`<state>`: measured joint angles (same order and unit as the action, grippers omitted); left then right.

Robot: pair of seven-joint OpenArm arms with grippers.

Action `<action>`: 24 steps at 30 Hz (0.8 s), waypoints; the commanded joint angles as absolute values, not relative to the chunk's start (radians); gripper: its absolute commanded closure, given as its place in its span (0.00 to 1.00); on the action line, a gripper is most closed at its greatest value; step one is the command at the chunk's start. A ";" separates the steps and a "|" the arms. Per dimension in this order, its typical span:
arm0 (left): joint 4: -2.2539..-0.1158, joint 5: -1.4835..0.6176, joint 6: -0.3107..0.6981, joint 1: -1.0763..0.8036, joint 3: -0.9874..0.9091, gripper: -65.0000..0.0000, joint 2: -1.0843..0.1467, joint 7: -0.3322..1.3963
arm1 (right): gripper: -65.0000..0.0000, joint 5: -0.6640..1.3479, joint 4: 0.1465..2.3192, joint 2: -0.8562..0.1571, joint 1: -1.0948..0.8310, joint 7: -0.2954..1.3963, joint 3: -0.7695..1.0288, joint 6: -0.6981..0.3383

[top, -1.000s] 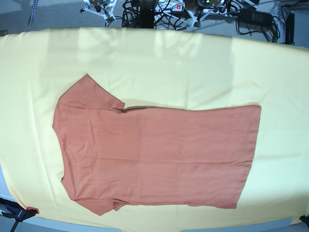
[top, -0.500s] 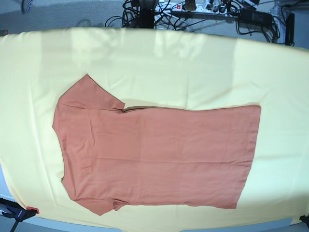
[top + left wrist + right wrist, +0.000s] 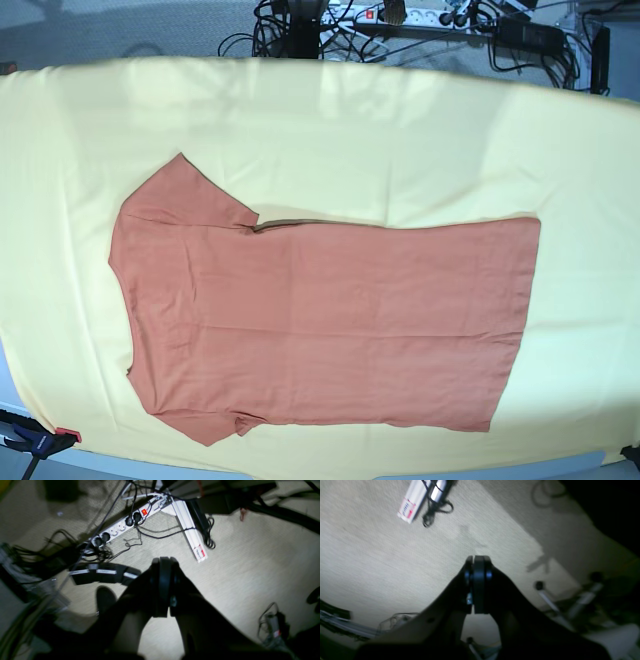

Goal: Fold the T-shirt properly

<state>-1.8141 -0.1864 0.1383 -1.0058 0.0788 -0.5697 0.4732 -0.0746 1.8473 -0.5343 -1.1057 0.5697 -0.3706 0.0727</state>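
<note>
The rust-orange T-shirt (image 3: 320,320) lies flat and spread on the pale yellow cloth (image 3: 350,140) in the base view, its sleeves at the left and its hem at the right. Neither arm shows in the base view. My left gripper (image 3: 163,562) is shut and empty, hanging over carpeted floor. In the right wrist view my right gripper (image 3: 478,560) is shut too, holding nothing, with floor under it. The shirt is out of both wrist views.
A white power strip (image 3: 120,528) with plugged cables and a white rail (image 3: 191,535) lie on the floor. Cables and gear (image 3: 420,25) crowd the floor beyond the table's far edge. A clamp (image 3: 40,440) grips the cloth at the near left corner.
The white arm parts seen beyond the table's far edge a second ago have left the base view. The shirt has not moved.
</note>
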 commanded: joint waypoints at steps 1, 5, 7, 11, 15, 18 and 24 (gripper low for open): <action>-1.869 -0.188 0.142 -1.052 0.052 1.00 -0.588 0.486 | 1.00 -0.096 1.901 -0.540 -1.160 0.582 -0.363 0.086; -2.065 -0.187 0.147 -1.176 -0.066 1.00 -0.602 0.521 | 1.00 -0.168 2.070 -0.546 -1.289 0.600 -0.324 0.096; -2.156 -0.187 0.166 -1.227 -0.130 1.00 -0.601 0.526 | 1.00 -0.202 2.144 -0.546 -1.309 0.605 -0.297 0.097; -2.305 -0.187 0.169 -1.298 -0.239 1.00 -0.601 0.525 | 1.00 -0.218 2.249 -0.546 -1.309 0.671 -0.244 0.105; -2.356 -0.187 0.168 -1.306 -0.308 1.00 -0.601 0.524 | 1.00 -0.218 2.295 -0.546 -1.309 0.662 -0.183 0.106; -2.356 -0.183 0.168 -1.282 -0.339 1.00 -0.601 0.524 | 1.00 -0.218 2.332 -0.546 -1.309 0.628 -0.116 0.115; -2.356 -0.112 0.168 -1.193 -0.361 1.00 -0.602 0.524 | 1.00 -0.218 2.356 -0.546 -1.309 0.609 0.078 0.098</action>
